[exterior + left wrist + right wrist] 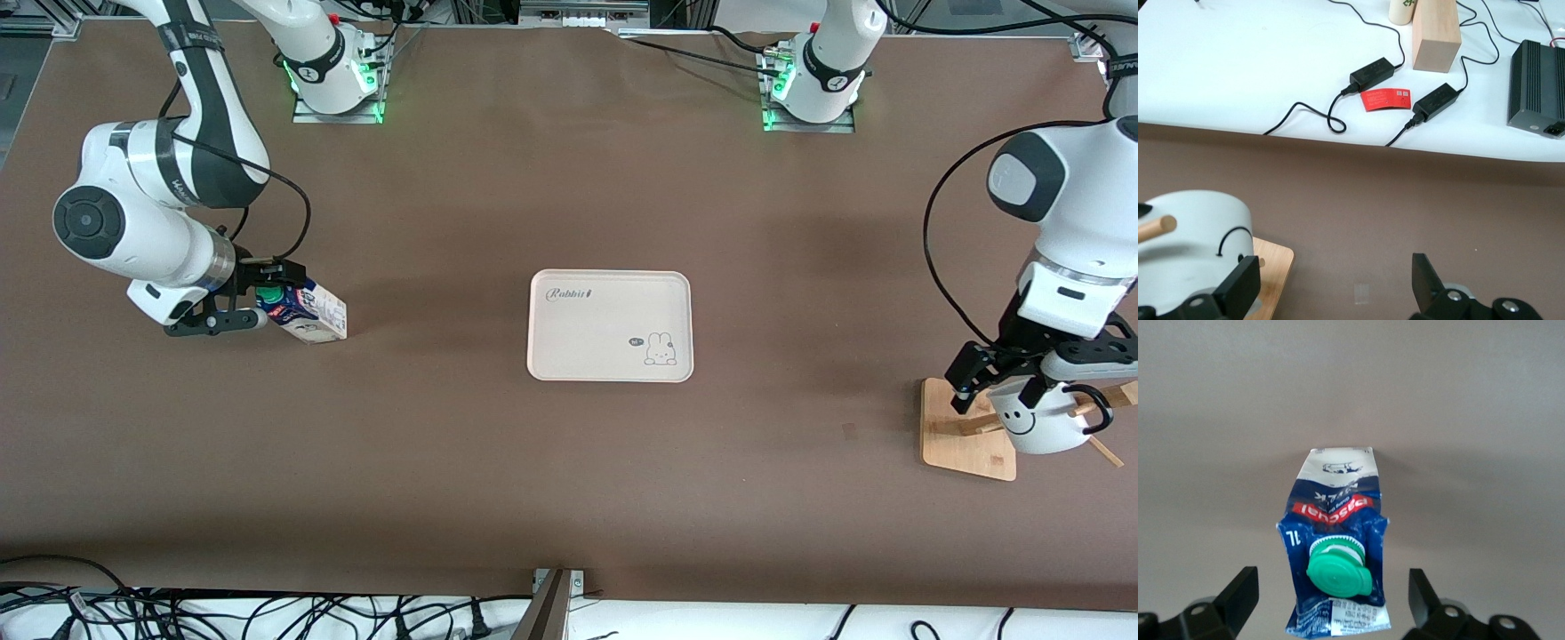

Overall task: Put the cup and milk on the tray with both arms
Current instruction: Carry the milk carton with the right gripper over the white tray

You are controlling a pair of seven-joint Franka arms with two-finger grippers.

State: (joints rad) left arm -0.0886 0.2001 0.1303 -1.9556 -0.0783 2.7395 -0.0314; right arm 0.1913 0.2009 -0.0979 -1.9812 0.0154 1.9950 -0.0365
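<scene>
The milk carton (307, 313) stands on the table toward the right arm's end. My right gripper (277, 298) is open, with its fingers on either side of the carton's dark blue top and green cap (1338, 571). The cream tray (605, 342) lies bare at the table's middle. The white smiley cup (1038, 423) hangs on the wooden rack (965, 440) toward the left arm's end. My left gripper (996, 398) is open and high up near the cup. In the left wrist view the cup (1191, 247) lies outside the gap (1331, 288), by one finger (1239, 288).
The rack's bamboo base (1273, 267) and a peg (1155, 228) show in the left wrist view. A white bench (1238, 67) past the table edge holds cables, power adapters, a wooden block (1436, 37) and a black box (1537, 87).
</scene>
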